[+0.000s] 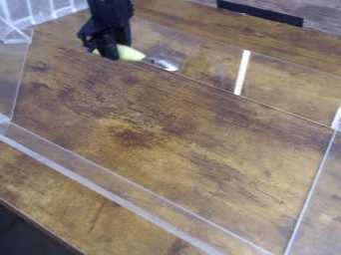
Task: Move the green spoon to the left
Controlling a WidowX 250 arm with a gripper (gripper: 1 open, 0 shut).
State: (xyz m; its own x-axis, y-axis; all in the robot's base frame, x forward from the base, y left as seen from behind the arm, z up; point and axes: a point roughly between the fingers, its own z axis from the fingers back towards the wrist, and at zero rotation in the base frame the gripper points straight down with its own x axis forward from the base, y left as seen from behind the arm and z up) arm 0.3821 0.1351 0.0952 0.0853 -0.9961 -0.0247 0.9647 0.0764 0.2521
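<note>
The green spoon (139,56) lies low over the wooden table (186,129) at the upper left. Its yellow-green handle end sits between the fingers of my black gripper (104,46), which is shut on it. The silver bowl (163,65) points out to the right, just above or on the wood; I cannot tell whether it touches. The gripper points steeply down and hides the rest of the handle.
Clear acrylic walls enclose the table: a low one along the front (120,199), one on the left (14,80) and one on the right (326,169). A white rack-like thing (34,12) stands at the top left corner.
</note>
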